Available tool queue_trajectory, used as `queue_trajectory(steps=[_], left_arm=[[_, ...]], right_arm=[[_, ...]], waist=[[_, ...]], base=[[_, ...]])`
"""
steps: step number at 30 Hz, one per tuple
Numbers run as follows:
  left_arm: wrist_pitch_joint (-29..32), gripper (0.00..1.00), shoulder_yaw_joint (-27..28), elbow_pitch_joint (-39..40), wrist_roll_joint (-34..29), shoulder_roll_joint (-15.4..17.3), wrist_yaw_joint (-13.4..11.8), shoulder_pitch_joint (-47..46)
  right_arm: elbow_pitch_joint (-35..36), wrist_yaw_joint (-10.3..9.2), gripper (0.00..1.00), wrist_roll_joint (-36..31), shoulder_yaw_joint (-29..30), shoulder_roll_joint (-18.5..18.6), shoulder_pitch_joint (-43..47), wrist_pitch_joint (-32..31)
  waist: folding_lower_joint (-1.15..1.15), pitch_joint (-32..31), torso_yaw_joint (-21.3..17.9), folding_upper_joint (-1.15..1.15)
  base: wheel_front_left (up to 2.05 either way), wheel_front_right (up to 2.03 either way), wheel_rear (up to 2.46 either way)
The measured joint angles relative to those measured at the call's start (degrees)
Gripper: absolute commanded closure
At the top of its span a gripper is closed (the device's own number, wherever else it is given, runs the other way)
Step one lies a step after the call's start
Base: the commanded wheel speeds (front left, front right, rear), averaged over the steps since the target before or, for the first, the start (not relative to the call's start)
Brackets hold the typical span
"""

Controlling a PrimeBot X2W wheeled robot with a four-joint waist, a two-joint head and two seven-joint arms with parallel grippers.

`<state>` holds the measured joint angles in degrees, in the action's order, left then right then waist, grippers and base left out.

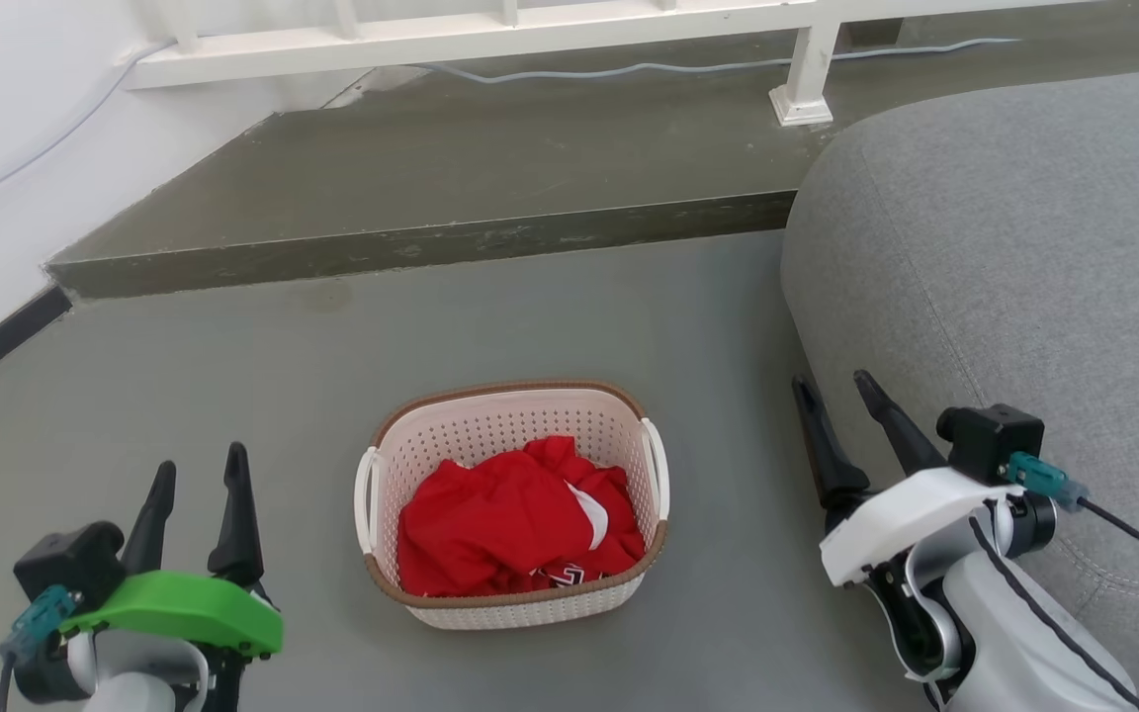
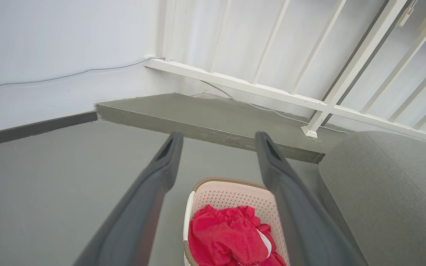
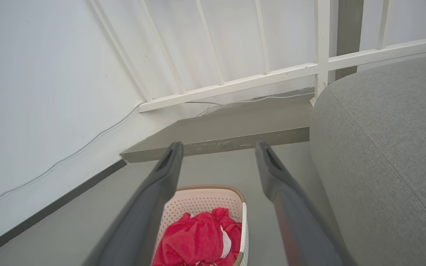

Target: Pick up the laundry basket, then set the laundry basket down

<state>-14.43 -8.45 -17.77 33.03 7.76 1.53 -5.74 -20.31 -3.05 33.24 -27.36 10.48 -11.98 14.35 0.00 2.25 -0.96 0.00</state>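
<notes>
Our left gripper sits low at the left over the grey floor, fingers parted with nothing between them. We read it as staged for a reach, not committed to one. Its wrist view looks between those parted fingers down onto the laundry basket, so the arm seems aimed that way. The basket stands upright on the floor, between the two grippers and well apart from each, with its left handle facing one arm and its right handle facing the other. We think this layout suits a two-arm lift, one gripper per handle. Red clothes lie crumpled inside, below the rim, so they should not foul a grip at the handles. Our right gripper is likewise spread and empty. It leans inward toward the basket and is just beside the grey sofa. We judge the pick-up not begun. The sofa leaves the right arm little room on its outer side, so we would bring it onto the handle from above rather than from the side.
</notes>
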Motion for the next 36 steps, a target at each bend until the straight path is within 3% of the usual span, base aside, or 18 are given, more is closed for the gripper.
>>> queue_trajectory(steps=[36], left_arm=[[0.00,0.00,3.98,3.34,-5.66,-2.90,3.09,3.48]], right_arm=[[3.37,3.05,0.00,-6.62,6.64,-2.97,5.43,0.00]], waist=[[0.00,0.89,-0.21,0.00]], base=[[0.00,0.00,0.00]])
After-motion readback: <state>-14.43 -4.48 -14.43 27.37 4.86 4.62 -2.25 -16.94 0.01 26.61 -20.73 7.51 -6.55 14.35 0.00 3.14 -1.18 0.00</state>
